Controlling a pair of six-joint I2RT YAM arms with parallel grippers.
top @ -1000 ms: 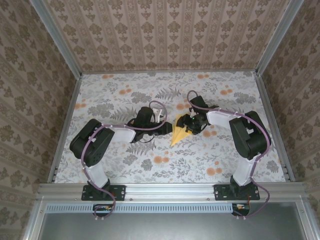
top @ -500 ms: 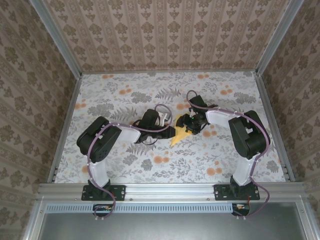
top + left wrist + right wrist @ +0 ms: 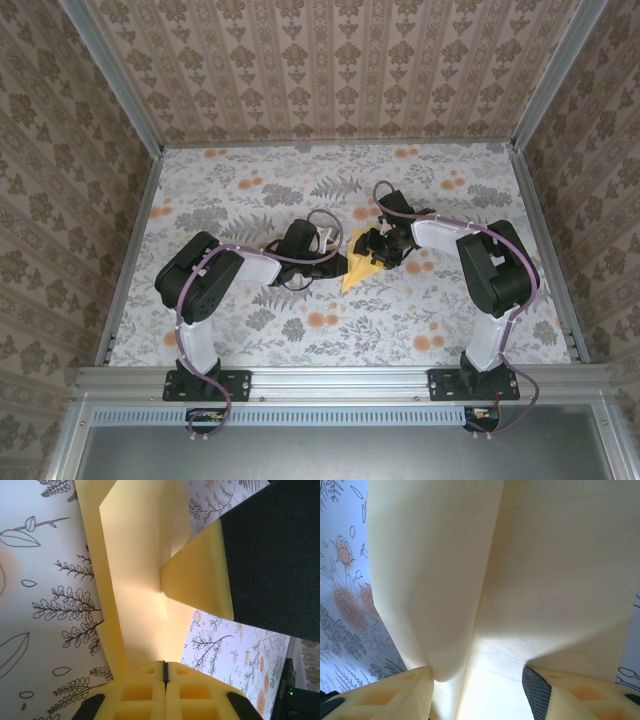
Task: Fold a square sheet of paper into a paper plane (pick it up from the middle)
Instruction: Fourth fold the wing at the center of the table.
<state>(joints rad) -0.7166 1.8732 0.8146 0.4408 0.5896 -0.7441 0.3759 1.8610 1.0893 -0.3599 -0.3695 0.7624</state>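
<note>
The square sheet of paper lies folded into the yellow paper plane (image 3: 354,276), a pointed dart in the middle of the flowered table (image 3: 250,190). My left gripper (image 3: 341,266) reaches it from the left. In the left wrist view its jaws (image 3: 165,668) are pressed together at the lower end of the plane (image 3: 140,555), pinching its fold. My right gripper (image 3: 373,251) sits over the far end of the plane. In the right wrist view it (image 3: 477,692) stands open astride the plane (image 3: 435,580), a raised flap resting against its left finger (image 3: 412,695).
One right fingertip (image 3: 200,575) presses on the paper close to my left jaws. Metal rails (image 3: 130,250) and patterned walls bound the table on three sides. Both arm bases (image 3: 205,385) stand at the near edge.
My left arm has lowered to the plane and its jaws have closed. The right gripper has stayed over the plane, its jaws slightly narrower.
</note>
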